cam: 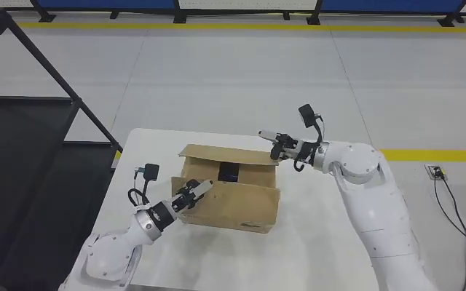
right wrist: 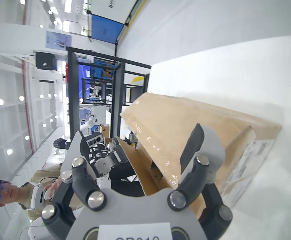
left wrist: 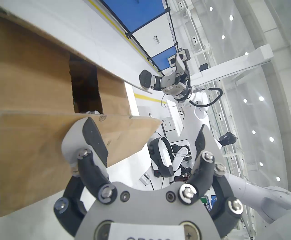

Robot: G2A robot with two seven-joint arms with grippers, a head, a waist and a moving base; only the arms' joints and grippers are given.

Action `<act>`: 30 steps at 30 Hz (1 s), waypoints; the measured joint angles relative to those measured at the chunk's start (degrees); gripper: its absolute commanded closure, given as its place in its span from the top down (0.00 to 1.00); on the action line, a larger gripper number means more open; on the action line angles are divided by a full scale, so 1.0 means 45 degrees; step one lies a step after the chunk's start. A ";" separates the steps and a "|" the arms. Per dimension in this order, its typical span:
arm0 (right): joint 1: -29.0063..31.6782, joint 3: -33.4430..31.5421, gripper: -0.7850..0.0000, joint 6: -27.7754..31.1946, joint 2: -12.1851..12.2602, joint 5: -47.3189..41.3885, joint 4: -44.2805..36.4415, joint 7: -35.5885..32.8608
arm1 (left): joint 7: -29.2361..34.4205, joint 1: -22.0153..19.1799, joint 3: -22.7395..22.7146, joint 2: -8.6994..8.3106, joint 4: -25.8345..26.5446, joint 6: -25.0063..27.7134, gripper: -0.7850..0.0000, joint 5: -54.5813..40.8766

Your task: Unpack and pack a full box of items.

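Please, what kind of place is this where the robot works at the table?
Most likely a large indoor robotics lab or test hall. The pale floor carries yellow lines, blue partition panels fence the area, and black metal frames stand near the white table.

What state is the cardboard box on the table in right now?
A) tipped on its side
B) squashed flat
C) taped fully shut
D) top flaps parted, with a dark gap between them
D: the top view shows the cardboard box standing upright on the table, with a dark opening in its top.
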State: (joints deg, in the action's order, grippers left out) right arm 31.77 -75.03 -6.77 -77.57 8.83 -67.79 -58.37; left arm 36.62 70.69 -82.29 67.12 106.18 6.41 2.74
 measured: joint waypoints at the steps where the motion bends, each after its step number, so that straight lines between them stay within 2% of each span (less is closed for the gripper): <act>1: -0.0038 0.0094 1.00 -0.0231 0.0006 0.0187 -0.0045 -0.0051 | -0.0007 0.0001 0.0001 0.0000 -0.0002 -0.0002 1.00 -0.0003; 13: 0.0116 0.0212 1.00 -0.0290 -0.0007 0.0110 -0.0169 0.0133 | 0.0133 -0.0016 0.0137 0.0000 -0.0070 -0.0134 1.00 0.0050; 24: -0.0068 0.0556 1.00 -0.2187 -0.0072 -0.1240 0.0164 0.0201 | -0.1610 -0.1924 0.1909 0.0323 -0.1711 -0.1815 1.00 0.0551; 30: -0.0289 0.0799 1.00 -0.2511 -0.0093 -0.2049 0.0696 -0.0356 | -0.2417 -0.2526 0.2593 0.0499 -0.2277 -0.2145 1.00 0.0648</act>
State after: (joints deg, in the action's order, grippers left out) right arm 30.47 -71.43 -18.07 -77.99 -0.38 -64.66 -59.97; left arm 25.74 59.32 -70.62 69.36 95.93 -3.24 5.66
